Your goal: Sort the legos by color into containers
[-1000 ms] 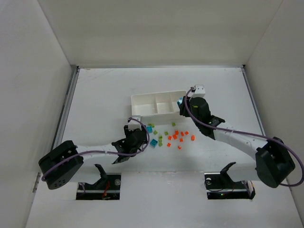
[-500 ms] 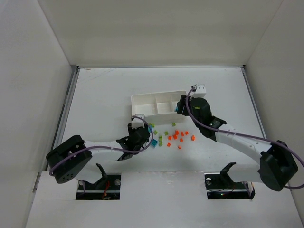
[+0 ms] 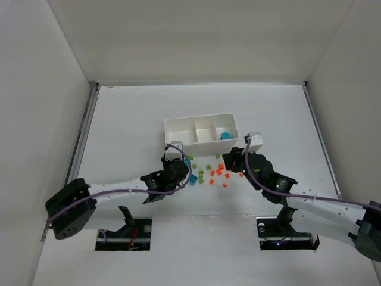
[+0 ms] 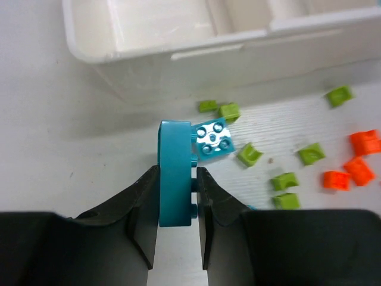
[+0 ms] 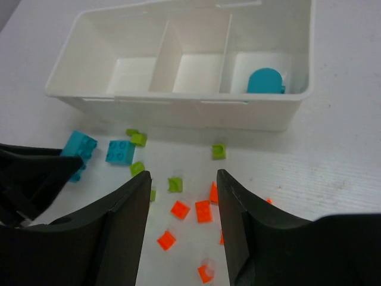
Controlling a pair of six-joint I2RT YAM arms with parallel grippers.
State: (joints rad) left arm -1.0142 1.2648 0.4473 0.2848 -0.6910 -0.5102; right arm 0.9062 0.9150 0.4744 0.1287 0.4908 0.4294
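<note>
While the left claw (image 4: 177, 189) pinches a teal brick (image 4: 175, 149) | right claw (image 5: 183, 182) half open, empty | tray (image 5: 196, 113) holds one teal piece (image 5: 265, 80)

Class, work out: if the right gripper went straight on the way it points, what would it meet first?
The right gripper, open, would probably meet the orange legos on the table first; beyond them, the tray's near wall. Depth is unclear.

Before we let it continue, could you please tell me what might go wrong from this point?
1. The left gripper pinches the teal plastic brick on edge, half of it jutting past the fingertips; it could pivot or slip.
2. The rounded teal piece lies in the end section of the white three-compartment tray nearest the right gripper; delivering there may crowd the arms.
</note>
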